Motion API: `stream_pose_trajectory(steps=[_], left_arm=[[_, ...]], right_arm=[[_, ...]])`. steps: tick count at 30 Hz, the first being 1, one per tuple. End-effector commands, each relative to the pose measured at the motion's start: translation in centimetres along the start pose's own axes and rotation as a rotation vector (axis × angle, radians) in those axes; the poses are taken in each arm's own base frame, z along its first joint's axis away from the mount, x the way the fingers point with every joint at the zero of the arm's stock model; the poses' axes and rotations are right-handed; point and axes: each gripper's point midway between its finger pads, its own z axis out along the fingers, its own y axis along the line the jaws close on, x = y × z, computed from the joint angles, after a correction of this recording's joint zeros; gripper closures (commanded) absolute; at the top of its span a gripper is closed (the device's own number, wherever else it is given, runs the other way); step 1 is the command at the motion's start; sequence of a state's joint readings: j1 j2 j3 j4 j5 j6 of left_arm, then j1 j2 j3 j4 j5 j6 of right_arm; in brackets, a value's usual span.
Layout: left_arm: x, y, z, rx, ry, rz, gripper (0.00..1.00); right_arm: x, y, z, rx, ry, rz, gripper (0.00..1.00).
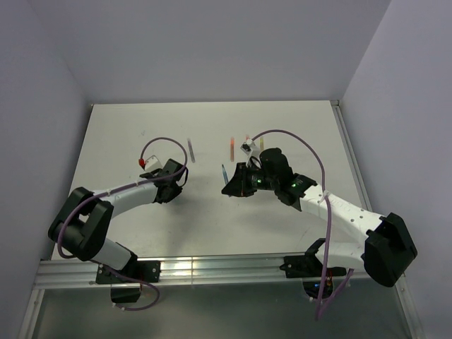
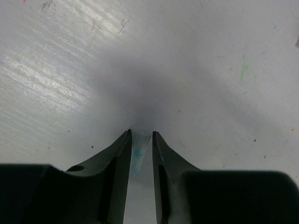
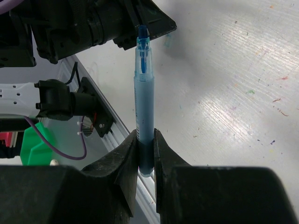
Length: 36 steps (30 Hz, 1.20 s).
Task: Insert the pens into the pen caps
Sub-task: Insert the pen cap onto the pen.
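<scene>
In the right wrist view my right gripper (image 3: 145,140) is shut on the rear end of a blue pen (image 3: 143,93), whose bare tip points away towards the left arm's black body. From above, this pen (image 1: 224,172) sticks up beside the right gripper (image 1: 230,185) at mid-table. My left gripper (image 2: 140,135) is closing on a pale blue, see-through pen cap (image 2: 138,151) just above the table; from above the gripper (image 1: 175,182) hides it. A grey-purple pen (image 1: 191,150) and a pink-red pen (image 1: 232,148) lie further back.
A yellow stick (image 1: 261,145) lies behind the right wrist. The white table (image 1: 212,219) carries ink marks. An aluminium rail (image 1: 212,267) runs along its near edge, and grey walls close in the back and both sides.
</scene>
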State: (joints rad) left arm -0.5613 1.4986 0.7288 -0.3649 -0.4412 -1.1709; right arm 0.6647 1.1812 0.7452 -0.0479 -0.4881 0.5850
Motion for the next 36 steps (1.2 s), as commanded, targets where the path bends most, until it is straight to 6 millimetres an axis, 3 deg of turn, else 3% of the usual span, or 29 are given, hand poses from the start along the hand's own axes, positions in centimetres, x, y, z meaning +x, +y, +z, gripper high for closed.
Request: stream_pose_trajectory(steps=[1, 11, 14, 15, 19, 22, 24, 25, 27, 28, 31, 36], left_arm=[[4.2, 4.3, 0.6, -0.133, 0.162, 0.082, 0.7], [4.1, 4.5, 0.5, -0.157, 0.167, 0.132, 0.72], [4.3, 4.4, 0.7, -0.156, 0.181, 0.15, 0.81], [4.5, 4.0, 0.7, -0.138, 0.193, 0.149, 0.96], [4.2, 1.1, 0.0, -0.011, 0.211, 0.135, 1.0], [2.5, -3.6, -2.6, 0.208, 0.19, 0.099, 1.0], [0.1, -6.9, -5.5, 0.385, 0.143, 0.066, 1.0], [-1.8, -9.6, -8.2, 0.551, 0.098, 0.053, 1.0], [-4.0, -11.7, -11.1, 0.705, 0.04, 0.048, 1.0], [-6.3, -13.2, -13.9, 0.834, -0.032, 0.034, 1.0], [-9.3, -14.0, -18.5, 1.006, -0.143, 0.038, 1.0], [-11.8, -13.8, -24.3, 1.209, -0.259, 0.086, 1.0]], right_arm=[[-0.9, 0.9, -0.8, -0.029, -0.042, -0.038, 1.0], [-0.5, 0.9, -0.7, -0.038, -0.035, -0.032, 1.0], [-0.4, 0.8, -0.6, -0.039, -0.031, -0.031, 1.0], [-0.5, 0.9, -0.6, -0.041, -0.033, -0.032, 1.0], [-0.4, 0.8, -0.3, -0.046, -0.021, -0.027, 1.0], [-0.4, 1.7, -0.2, -0.096, -0.011, -0.043, 1.0], [-0.6, 2.8, -0.3, -0.158, -0.015, -0.067, 1.0], [-0.6, 3.8, -0.4, -0.212, -0.009, -0.078, 1.0], [-0.4, 4.7, -0.4, -0.259, -0.001, -0.09, 1.0], [-0.2, 5.7, -0.4, -0.29, 0.008, -0.098, 1.0], [-0.1, 7.8, -0.5, -0.348, -0.005, -0.12, 1.0], [-1.1, 10.7, -0.9, -0.402, -0.056, -0.145, 1.0]])
